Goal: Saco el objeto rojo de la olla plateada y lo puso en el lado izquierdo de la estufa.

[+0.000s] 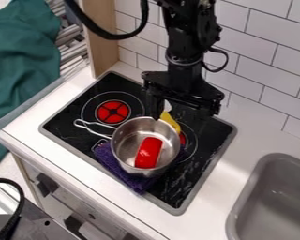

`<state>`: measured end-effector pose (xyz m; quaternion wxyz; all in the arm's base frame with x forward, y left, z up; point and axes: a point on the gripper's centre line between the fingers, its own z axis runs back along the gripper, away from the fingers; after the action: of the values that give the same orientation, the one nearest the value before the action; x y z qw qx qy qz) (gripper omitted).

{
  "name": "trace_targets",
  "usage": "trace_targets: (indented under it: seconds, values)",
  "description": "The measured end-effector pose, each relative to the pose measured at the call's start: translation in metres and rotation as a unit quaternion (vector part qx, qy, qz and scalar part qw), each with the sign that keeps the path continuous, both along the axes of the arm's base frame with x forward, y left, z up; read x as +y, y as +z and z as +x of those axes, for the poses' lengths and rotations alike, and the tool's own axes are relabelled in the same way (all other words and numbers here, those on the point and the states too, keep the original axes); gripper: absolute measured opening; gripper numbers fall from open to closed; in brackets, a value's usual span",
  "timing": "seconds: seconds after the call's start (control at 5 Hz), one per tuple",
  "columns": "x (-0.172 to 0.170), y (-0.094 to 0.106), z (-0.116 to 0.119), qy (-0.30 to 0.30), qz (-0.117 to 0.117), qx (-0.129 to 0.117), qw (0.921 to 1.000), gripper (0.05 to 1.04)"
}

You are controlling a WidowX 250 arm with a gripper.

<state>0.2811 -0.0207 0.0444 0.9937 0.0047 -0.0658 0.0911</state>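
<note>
One red rounded block [148, 152] lies inside the silver saucepan [122, 147]; your gripper [184, 108] hangs wide open near its far side. Descend off-centre and a finger could tip the saucepan.

In the camera view, the pot [125, 140] sits on the stove [64, 123], partly over a cloth [138, 183], with an object [148, 152] inside it. A burner [112, 111] lies behind it to the left; the sink [239, 206] is right of the stove.
</note>
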Motion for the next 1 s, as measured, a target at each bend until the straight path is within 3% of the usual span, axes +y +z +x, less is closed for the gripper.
trace_targets:
  seconds: [0.4, 1.0]
  values:
    - [0.016, -0.027, -0.019, 0.006, -0.008, 0.04, 0.9991, 1.007]
    - [0.045, -0.057, -0.032, 0.015, -0.023, 0.068, 0.9973, 1.007]
